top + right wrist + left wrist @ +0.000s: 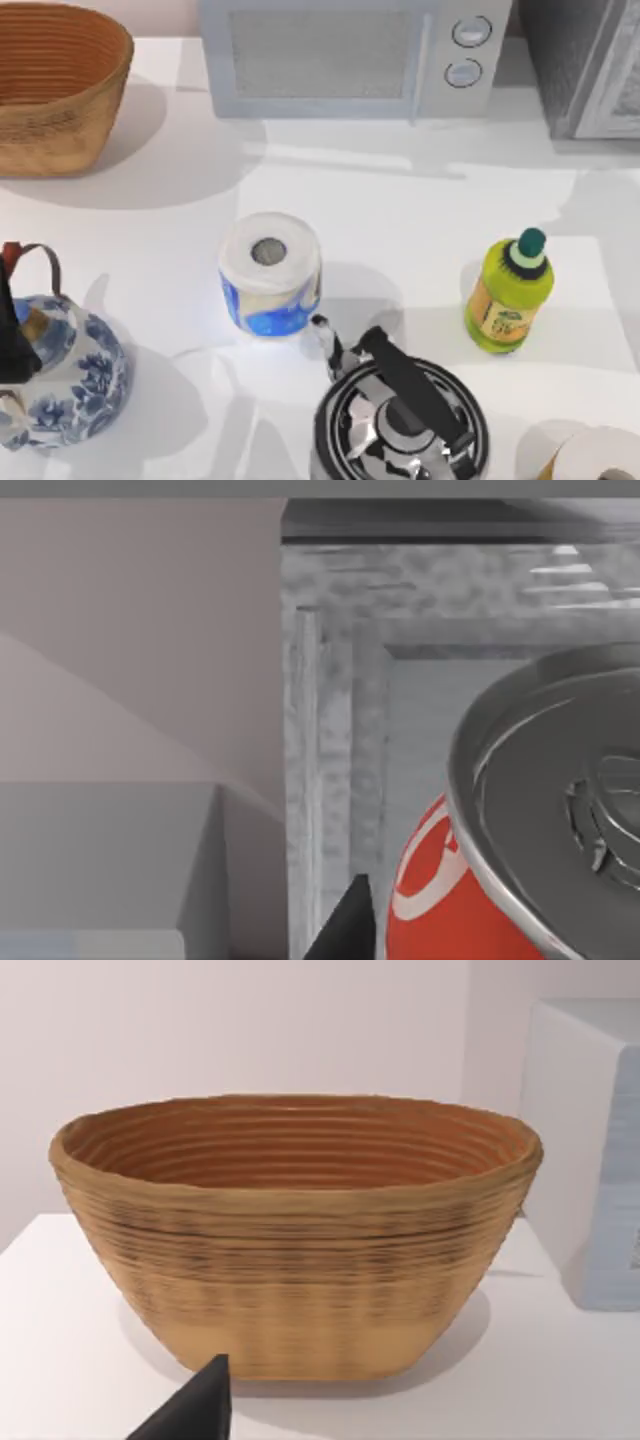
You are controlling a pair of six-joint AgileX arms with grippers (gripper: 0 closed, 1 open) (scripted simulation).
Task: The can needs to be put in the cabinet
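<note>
One red can [520, 830] sits very close to the right wrist camera, its silver top tilted toward the lens, with the grey speckled cabinet [330, 740] frame and its open inside just behind it. A dark fingertip [345, 925] shows beside the can; it looks held, but I cannot tell for sure. Judging by this, the can is at the cabinet mouth and setting down and letting go remain. On the table stand a kettle [400, 420], patterned teapot [60, 375], tissue roll [270, 272], green bottle [508, 295], then basket [55, 85] and microwave [350, 55]. Nothing appears to block the way.
</note>
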